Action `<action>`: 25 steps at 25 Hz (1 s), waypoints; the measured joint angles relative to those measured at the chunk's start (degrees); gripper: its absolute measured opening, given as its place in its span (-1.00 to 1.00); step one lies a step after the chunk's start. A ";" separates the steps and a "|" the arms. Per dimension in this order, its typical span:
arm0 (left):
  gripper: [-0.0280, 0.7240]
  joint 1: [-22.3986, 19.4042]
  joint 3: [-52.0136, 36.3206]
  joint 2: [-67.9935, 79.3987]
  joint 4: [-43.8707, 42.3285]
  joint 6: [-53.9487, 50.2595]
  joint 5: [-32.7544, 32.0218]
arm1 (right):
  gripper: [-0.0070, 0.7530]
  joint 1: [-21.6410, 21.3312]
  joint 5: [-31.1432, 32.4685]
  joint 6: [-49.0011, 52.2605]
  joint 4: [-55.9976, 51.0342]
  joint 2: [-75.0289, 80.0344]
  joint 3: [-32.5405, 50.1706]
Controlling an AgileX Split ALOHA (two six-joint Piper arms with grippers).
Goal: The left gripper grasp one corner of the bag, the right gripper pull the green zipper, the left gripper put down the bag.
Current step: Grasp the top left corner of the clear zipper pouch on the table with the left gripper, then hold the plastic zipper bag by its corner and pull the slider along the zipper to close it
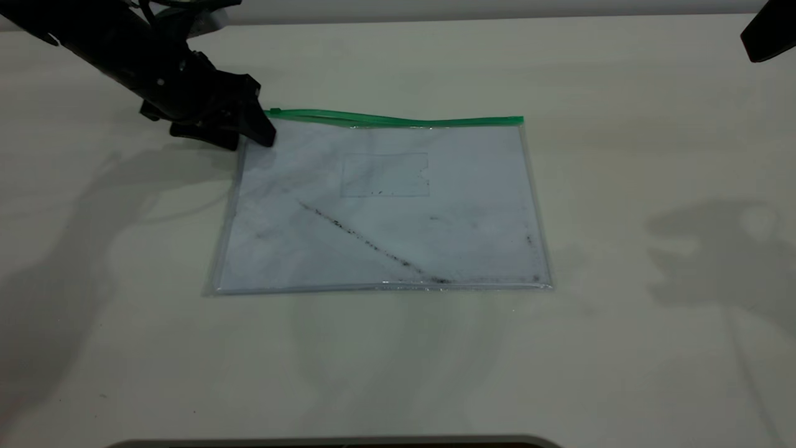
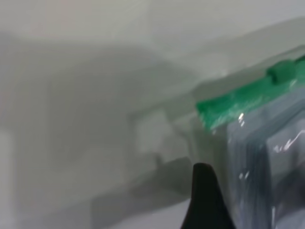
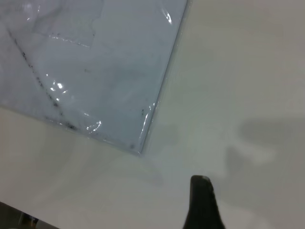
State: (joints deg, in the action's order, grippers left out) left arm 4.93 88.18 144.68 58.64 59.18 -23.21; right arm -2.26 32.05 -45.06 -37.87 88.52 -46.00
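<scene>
Flat on the table (image 1: 622, 348) lies the bag (image 1: 385, 218), its green zipper (image 1: 398, 118) along the far edge with the slider apparently at the left end. Right at that far-left corner sits the left pincer (image 1: 252, 127); it has not closed on the plastic. A thin corner could slip free, or the jaws might trap the slider itself. The right pincer (image 1: 768, 37) hangs well away, its jaws open.

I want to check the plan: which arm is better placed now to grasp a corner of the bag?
The left. The left gripper is already at the far left corner of the bag, beside the green zipper. The right gripper hangs far away.
</scene>
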 joint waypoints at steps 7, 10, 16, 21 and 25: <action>0.51 0.00 0.11 2.67 16.19 15.37 -5.02 | 0.54 0.00 0.00 0.00 0.00 0.00 0.00; 0.16 0.00 0.11 2.90 18.30 19.68 -8.84 | 0.54 0.00 0.00 0.00 0.00 0.00 -0.02; -0.78 0.00 1.56 2.90 16.35 29.90 -18.17 | 0.54 0.00 -0.48 -2.79 -1.23 0.00 -0.02; -0.79 0.00 9.77 2.90 6.85 35.86 -30.02 | 0.54 0.05 -1.75 -15.02 -11.20 0.00 -0.02; -0.79 0.41 19.94 2.90 -3.23 36.26 -38.90 | 0.54 2.53 -2.44 -30.64 -22.31 0.73 -0.20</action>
State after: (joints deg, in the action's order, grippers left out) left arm 5.34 108.13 147.58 55.41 95.44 -62.11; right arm 0.27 29.61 -75.70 -60.19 89.24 -46.21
